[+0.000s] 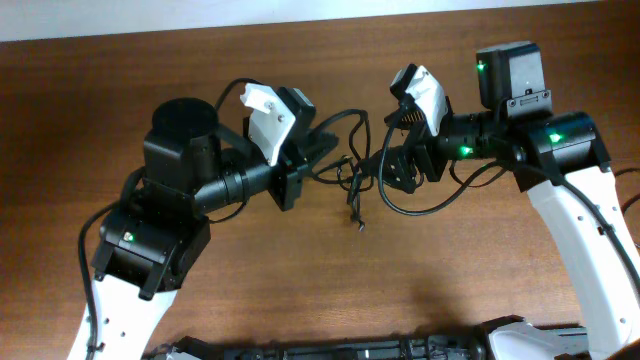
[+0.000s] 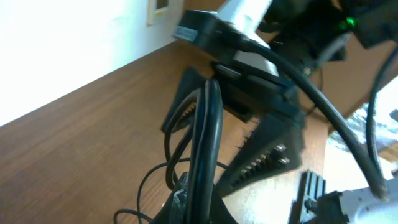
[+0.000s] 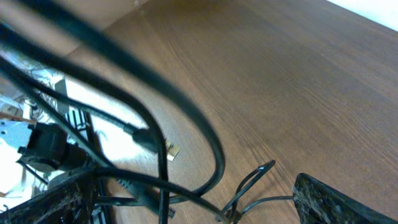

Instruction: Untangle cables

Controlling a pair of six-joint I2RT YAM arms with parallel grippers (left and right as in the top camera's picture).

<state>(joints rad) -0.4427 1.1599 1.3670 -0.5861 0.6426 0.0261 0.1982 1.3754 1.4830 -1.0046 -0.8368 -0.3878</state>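
Note:
The cables (image 1: 352,182) are thin black cords bunched in the air between my two grippers, with one plug end (image 1: 358,224) hanging down toward the table. My left gripper (image 1: 326,152) is shut on a bundle of these cables (image 2: 205,130), which rise straight from its fingertips (image 2: 184,186) in the left wrist view. My right gripper (image 1: 392,166) faces it from the right and stands open. Its two fingers (image 3: 329,198) are wide apart, with loops of cable (image 3: 252,180) and a plug (image 3: 149,140) between and beyond them, none gripped.
The brown wooden table (image 1: 480,280) lies under both arms. Thick black wires (image 1: 440,205) fixed to the right arm loop below its gripper. The right gripper's ribbed finger (image 2: 267,158) is close in front of the left wrist camera. A pale wall (image 2: 62,43) lies beyond the table edge.

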